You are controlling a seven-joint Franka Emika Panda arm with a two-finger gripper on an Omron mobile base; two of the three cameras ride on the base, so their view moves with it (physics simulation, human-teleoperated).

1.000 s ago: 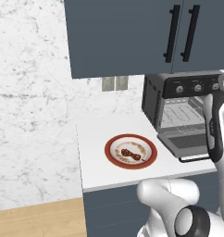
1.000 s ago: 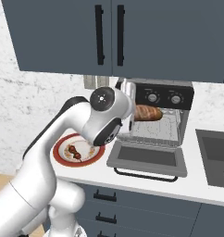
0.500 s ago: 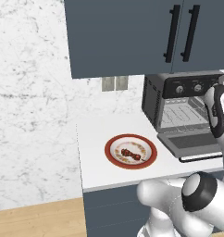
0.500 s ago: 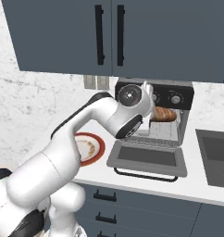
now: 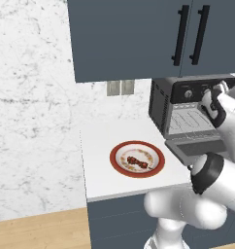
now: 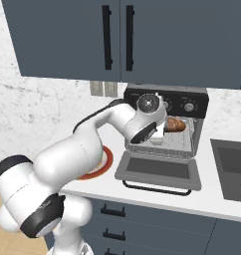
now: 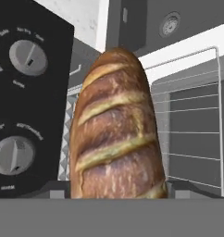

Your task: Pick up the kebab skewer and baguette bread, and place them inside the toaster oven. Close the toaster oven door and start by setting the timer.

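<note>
The baguette bread [image 7: 116,134], golden-brown with a scored crust, stands between my fingertips [image 7: 56,190]; my gripper [image 7: 117,192] is shut on it. In the right base view the baguette bread [image 6: 176,124] sits at the mouth of the toaster oven [image 6: 192,97], above the wire rack [image 7: 193,134]. The toaster oven door [image 6: 160,170] hangs open, flat over the counter. The kebab skewer [image 5: 137,162] lies on a red-rimmed plate [image 5: 118,167] to the oven's left. My hand [image 5: 211,104] is in front of the oven opening.
Silver knobs [image 7: 28,57] sit on the oven's black panel close beside the loaf. Dark cabinets [image 6: 117,40] hang overhead. A sink [image 6: 232,167] lies to the right of the oven. The white counter [image 5: 97,146] ends in a front edge just past the plate.
My arm has swung right, carrying the baguette bread from in front of the oven's left side to its opening. The skewer and plate have stayed put.
</note>
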